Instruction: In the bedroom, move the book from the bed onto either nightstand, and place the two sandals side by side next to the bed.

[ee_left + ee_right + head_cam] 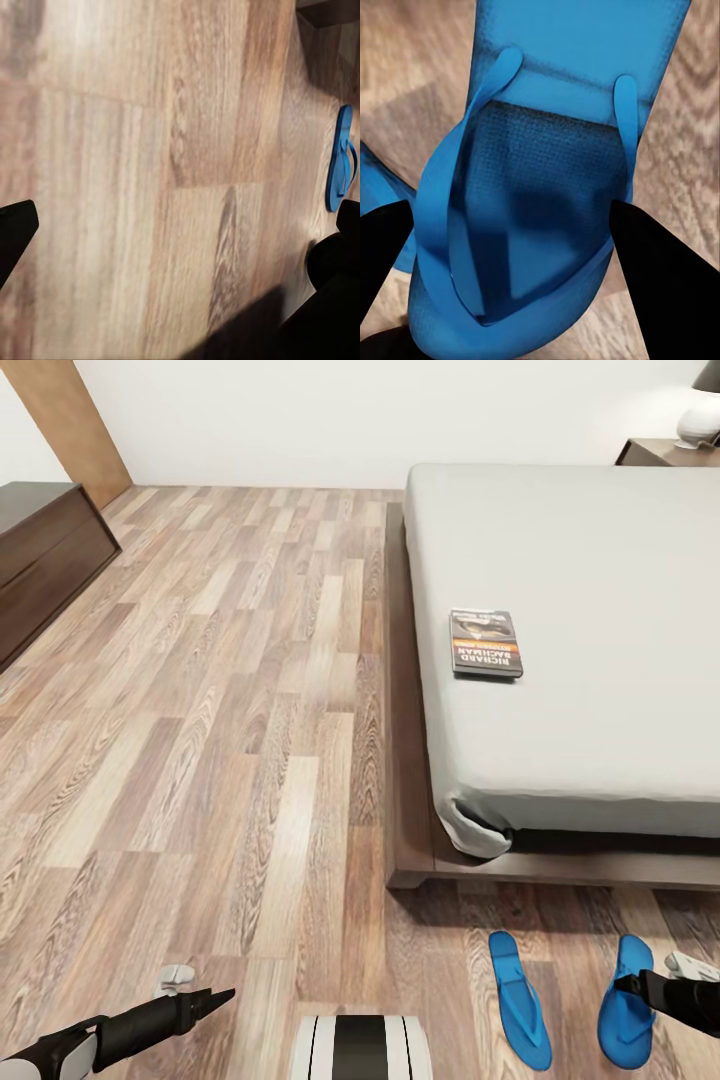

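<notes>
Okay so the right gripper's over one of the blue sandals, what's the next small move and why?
Probably move the right gripper left a little and set its sandal down beside the other. Its fingers are closed on the sandal at the strap, apparently gripping it. The other sandal lies apart, angled away on the floor.

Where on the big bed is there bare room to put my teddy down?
Nearly everywhere. The grey bed holds just the book, near its floor-side edge. Bare mattress runs from the book toward the nightstand and toward the foot. On the floor at the foot it is more crowded: two blue sandals and the right gripper.

book (486, 643) on the bed, cover lettered "RICHARD BACHMAN"
</notes>
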Robot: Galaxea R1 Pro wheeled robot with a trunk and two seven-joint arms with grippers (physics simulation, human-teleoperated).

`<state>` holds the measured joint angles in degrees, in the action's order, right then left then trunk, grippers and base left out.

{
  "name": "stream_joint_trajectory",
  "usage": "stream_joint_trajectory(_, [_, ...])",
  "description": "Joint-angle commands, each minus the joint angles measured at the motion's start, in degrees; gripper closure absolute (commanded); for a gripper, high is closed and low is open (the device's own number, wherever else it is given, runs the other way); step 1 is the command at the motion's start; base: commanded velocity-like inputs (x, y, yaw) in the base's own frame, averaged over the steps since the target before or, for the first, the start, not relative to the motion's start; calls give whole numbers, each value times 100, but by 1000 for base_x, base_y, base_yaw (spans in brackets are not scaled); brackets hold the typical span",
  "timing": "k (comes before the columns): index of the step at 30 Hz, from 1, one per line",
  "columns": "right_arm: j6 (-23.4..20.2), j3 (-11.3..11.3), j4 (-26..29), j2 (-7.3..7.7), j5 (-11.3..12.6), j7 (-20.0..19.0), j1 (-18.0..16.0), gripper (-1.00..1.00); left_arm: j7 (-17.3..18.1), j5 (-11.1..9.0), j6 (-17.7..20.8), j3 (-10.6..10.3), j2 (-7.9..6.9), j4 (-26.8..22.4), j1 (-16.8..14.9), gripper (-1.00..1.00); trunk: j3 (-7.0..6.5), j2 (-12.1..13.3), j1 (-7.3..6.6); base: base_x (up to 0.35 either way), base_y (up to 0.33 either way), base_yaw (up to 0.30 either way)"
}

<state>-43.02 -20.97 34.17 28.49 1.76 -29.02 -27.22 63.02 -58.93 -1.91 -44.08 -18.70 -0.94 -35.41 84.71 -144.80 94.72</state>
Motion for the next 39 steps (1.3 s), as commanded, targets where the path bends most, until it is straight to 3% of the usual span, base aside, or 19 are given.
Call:
stream_joint_trajectory(1, [-39, -15, 4, -2, 10, -1, -2, 100, 9, -39, -20, -48, -2, -3, -1, -100, 4, -1, -1, 14, 11, 0])
stream_joint_trajectory(3, [-34, -8, -4, -2, -125, 35, -2, 100, 8, -39, -20, -48, -2, -3, -1, -100, 4, -1, -1, 8, 6, 0])
stream_joint_trajectory(6, [-32, -9, -3, -2, -892, 233, -2, 100, 9, -39, -20, -48, 9, -4, -1, -100, 4, -1, -1, 2, 2, 0])
stream_joint_trajectory(8, [-26, -11, 0, -2, -1276, 279, -2, 100, 7, -39, -20, -48, 25, -3, -1, -100, 4, -1, -1, 0, 0, 0])
stream_joint_trajectory(10, [-24, -12, 1, -2, -1400, 293, -2, 100, 8, -39, -20, -48, 30, -4, -1, -100, 4, -1, -1, 0, 0, 0])
stream_joint_trajectory(17, [26, -5, 0, -13, -1506, 295, -2, 100, 6, -39, -25, -48, 66, -3, -1, -100, 4, -1, -1, 0, 0, 0])
stream_joint_trajectory(24, [760, 4, -2, -33, -1504, 216, -2, 100, 1, -39, -28, -48, 132, -3, -1, -100, 4, -1, -1, 0, 0, 0])
stream_joint_trajectory(27, [822, 18, 0, -70, -1503, -186, -2, 100, 0, -35, -28, -48, 155, -3, -1, -100, 4, -1, -1, 0, 0, 0])
stream_joint_trajectory(31, [837, 382, 70, -89, -1510, -963, -2, 100, 0, -31, -28, -48, 164, -3, -1, -100, 4, -1, -1, 0, 0, 0])
stream_joint_trajectory(34, [840, 688, 188, -89, -1514, -1103, -2, 100, 0, -31, -28, -48, 165, -9, -1, -100, 4, -1, -1, 0, 0, 0])
stream_joint_trajectory(39, [886, 781, 210, -90, -1520, -1127, -4, 100, 7, -25, -28, -50, 165, -11, -1, -100, 4, -1, -1, 0, 0, 0])
